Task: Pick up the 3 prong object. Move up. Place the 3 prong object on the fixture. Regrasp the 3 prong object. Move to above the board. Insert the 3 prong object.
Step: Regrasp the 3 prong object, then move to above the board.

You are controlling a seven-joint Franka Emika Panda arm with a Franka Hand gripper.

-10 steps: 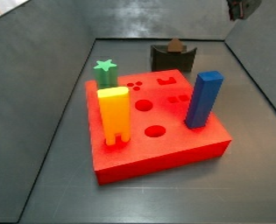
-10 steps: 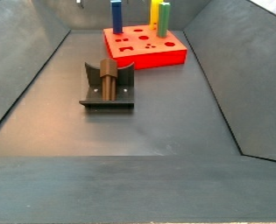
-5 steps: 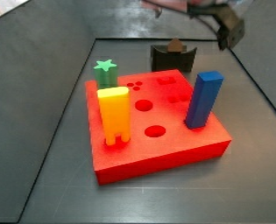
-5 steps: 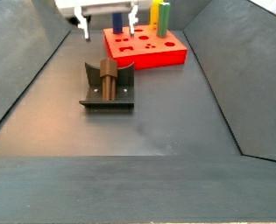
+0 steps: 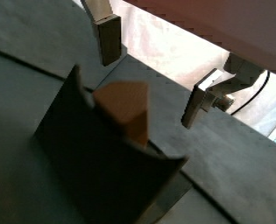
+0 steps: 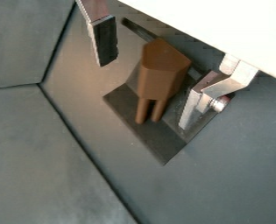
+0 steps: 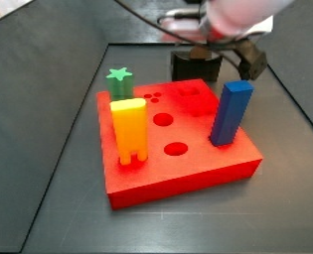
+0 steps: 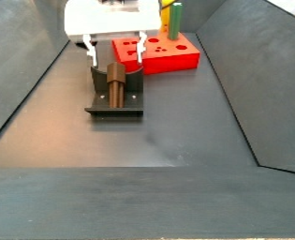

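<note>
The 3 prong object (image 6: 158,77), a slim dark-brown peg piece, stands on the dark fixture (image 8: 114,105); it also shows in a wrist view (image 5: 126,103) and a side view (image 8: 112,77). My gripper (image 8: 113,58) is open and hangs just above the fixture. Its fingers (image 6: 105,39) stand on either side of the piece, apart from it. In a side view my gripper (image 7: 220,55) partly hides the fixture (image 7: 188,67). The red board (image 7: 199,164) lies in front of the fixture, with three small round holes (image 7: 156,97).
On the board stand a blue block (image 7: 231,112), a tall orange-yellow legged block (image 7: 128,129) and a green star (image 7: 117,74). Sloping grey bin walls (image 8: 37,66) close in the floor on all sides.
My gripper has come down into view from above. It has moved over the fixture and now straddles the 3 prong object, still open.
</note>
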